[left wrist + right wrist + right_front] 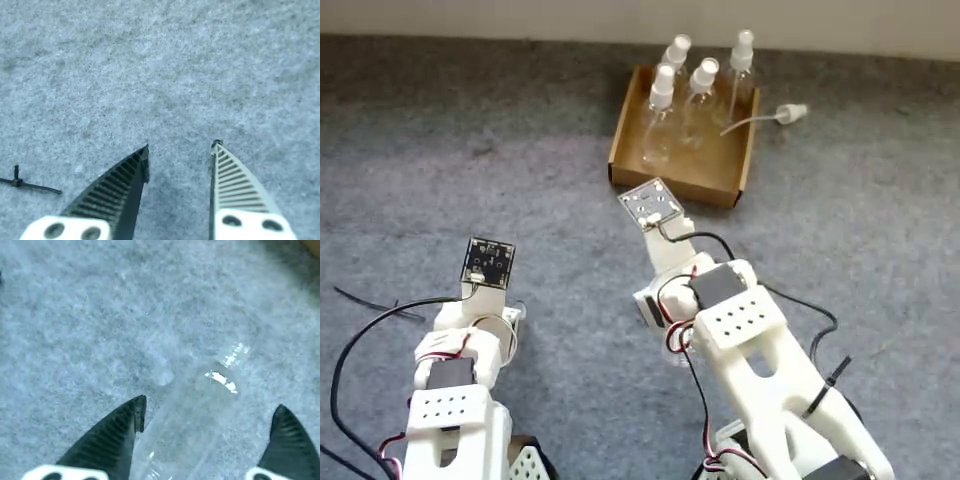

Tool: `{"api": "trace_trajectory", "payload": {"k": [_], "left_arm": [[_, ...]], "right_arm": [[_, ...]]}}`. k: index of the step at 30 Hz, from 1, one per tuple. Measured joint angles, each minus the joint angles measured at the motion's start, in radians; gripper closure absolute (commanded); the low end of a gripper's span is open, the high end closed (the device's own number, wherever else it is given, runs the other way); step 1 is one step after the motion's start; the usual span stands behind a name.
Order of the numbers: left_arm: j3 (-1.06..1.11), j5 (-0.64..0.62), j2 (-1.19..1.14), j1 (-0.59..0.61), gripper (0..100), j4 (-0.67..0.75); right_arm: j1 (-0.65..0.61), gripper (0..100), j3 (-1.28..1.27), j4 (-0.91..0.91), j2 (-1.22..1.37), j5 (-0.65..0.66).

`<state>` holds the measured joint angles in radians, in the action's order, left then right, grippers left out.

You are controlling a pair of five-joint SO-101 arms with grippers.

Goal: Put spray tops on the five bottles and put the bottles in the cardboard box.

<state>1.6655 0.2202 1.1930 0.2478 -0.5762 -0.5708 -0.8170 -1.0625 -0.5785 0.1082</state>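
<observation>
We note: table mottled grey. Cardboard box brown. Bottles clear, spray tops white. Loose spray top white. Arms white. Left gripper, right gripper: ribbed fingers, one of the left's pale, the rest dark, white bases. Bottle clear, white glints. Cable tie black.

Four clear bottles stand upright in the shallow brown cardboard box, each capped with a white spray top. The fifth spray top lies on the carpet just beside the box, its thin tube reaching over the wall. The fifth bottle, clear too, sits between the spread fingers of my right gripper; I can't tell its pose.
</observation>
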Motion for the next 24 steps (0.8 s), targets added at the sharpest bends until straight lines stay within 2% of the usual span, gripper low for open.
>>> {"api": "trace_trajectory", "payload": {"k": [5,8,12,16,20,24], "left_arm": [[0.0,0.0,0.0,0.0,81,0.0],[0.0,0.0,0.0,0.0,81,0.0],[0.0,0.0,0.0,0.0,81,0.0],[0.0,0.0,0.0,0.0,81,0.0],[0.0,0.0,0.0,0.0,81,0.0],[0.0,0.0,0.0,0.0,81,0.0]], "right_arm": [[0.0,63.5,0.011,-0.098,-0.072,0.0],[0.069,63.5,0.13,-0.209,-0.149,0.0],[0.264,63.5,0.373,-0.296,-0.19,0.029],[0.493,63.6,0.594,-0.307,-0.054,0.038],[0.621,63.7,0.764,-0.239,0.253,-0.118],[0.649,63.7,0.982,-0.16,0.594,-0.344]]}}
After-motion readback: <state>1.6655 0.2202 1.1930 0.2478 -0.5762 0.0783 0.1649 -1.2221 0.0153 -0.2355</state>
